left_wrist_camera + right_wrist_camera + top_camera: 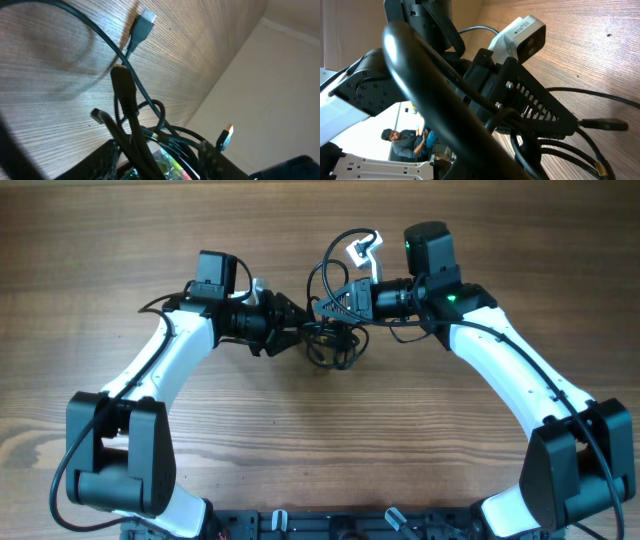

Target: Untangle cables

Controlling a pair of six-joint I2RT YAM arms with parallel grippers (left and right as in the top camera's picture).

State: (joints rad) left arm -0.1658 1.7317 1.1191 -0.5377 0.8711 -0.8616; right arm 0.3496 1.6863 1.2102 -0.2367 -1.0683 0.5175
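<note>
A: Cables [333, 345]?
B: Tangled clump in the air, between left gripper [293, 330] and right gripper [335, 302]; white plug [360, 250] sticking out behind.
A: Right jaws?
B: Pressed together, beside the clump.
A: Left jaws?
B: Among the cords; part open.

No legible text, label, brand, number or sign in any of the three views.
</note>
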